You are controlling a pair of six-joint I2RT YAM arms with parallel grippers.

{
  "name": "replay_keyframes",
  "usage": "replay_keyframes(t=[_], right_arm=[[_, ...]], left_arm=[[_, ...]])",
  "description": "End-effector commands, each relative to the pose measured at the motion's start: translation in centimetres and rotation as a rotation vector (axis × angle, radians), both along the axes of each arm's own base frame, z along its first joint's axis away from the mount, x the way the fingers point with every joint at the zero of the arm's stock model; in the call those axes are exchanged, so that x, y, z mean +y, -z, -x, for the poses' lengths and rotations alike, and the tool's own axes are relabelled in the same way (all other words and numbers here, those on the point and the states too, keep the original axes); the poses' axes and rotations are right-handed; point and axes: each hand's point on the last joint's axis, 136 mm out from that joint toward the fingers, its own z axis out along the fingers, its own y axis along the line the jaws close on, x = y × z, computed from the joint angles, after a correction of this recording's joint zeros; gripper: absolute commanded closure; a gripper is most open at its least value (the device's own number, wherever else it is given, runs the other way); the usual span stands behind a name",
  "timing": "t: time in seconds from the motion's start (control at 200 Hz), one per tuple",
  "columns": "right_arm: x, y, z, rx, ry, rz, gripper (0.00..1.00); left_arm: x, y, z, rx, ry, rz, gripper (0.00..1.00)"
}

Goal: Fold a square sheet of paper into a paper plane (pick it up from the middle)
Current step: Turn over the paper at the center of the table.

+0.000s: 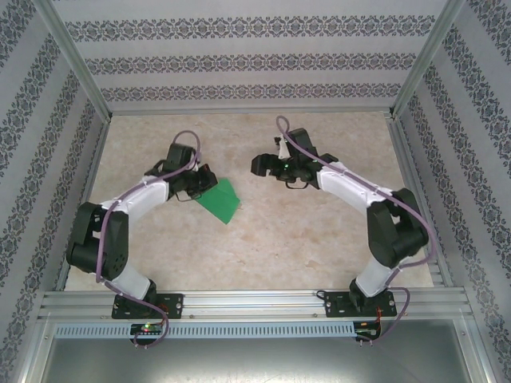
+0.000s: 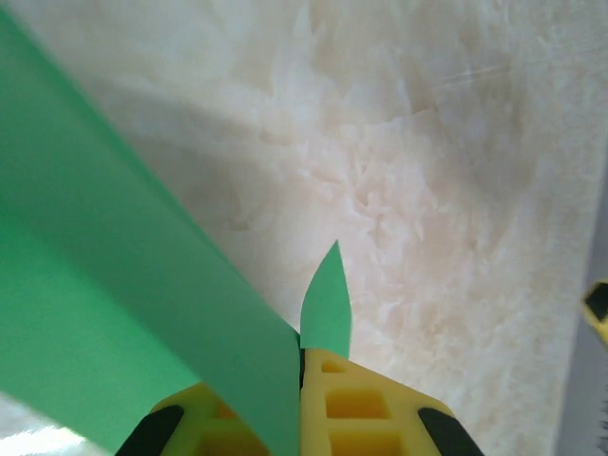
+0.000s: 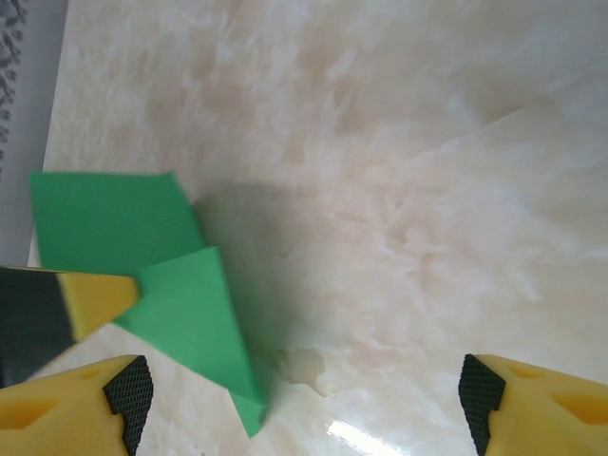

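Observation:
The square sheet of paper (image 1: 221,199) is bright green and folded into a layered wedge, held just above the table left of centre. My left gripper (image 1: 206,182) is shut on its left edge. In the left wrist view the yellow jaws (image 2: 302,356) meet on the paper (image 2: 114,285), with a pointed flap sticking out past them. My right gripper (image 1: 263,163) hovers open to the right of the paper, apart from it. The right wrist view has the wedge (image 3: 180,294) at the left, pinched by a left fingertip (image 3: 90,299), and my right gripper (image 3: 304,389) wide open over bare table.
The marble-patterned tabletop (image 1: 303,239) is ringed by patterned walls (image 1: 255,60) and metal frame posts. An aluminium rail (image 1: 255,303) runs along the near edge where both arm bases are bolted.

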Motion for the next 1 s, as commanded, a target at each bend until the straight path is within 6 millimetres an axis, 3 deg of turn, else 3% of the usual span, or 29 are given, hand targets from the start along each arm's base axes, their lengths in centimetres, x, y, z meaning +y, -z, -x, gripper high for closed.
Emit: replay_keyframes(t=[0.0,0.185,0.32,0.46,0.629,0.819,0.994], right_arm=[[-3.2,-1.1,-0.5,-0.063,0.115,0.072,0.13],[-6.4,-1.7,-0.2,-0.093,0.209,0.119,0.08],[-7.8,-1.3,0.1,-0.086,0.25,0.138,0.07],[-8.5,-0.8,0.4,-0.065,0.268,0.146,0.07],[-9.2,-0.2,0.4,-0.036,0.291,0.157,0.07],[-10.9,0.4,0.7,-0.007,0.353,0.167,0.07],[-12.0,0.8,1.0,0.014,0.39,0.161,0.08]], left_arm=[[4.8,0.2,5.6,0.22,0.115,-0.377,0.93],[9.1,-3.2,5.8,0.274,0.128,-0.744,0.92],[9.1,-3.4,5.0,0.284,0.146,-0.889,0.92],[7.4,-1.5,4.1,0.313,0.195,-1.045,0.92],[3.6,1.6,3.1,0.316,0.265,-1.142,0.92],[-1.3,5.2,2.9,0.311,0.332,-1.091,0.92],[-4.4,7.0,3.0,0.31,0.361,-1.014,0.87]])
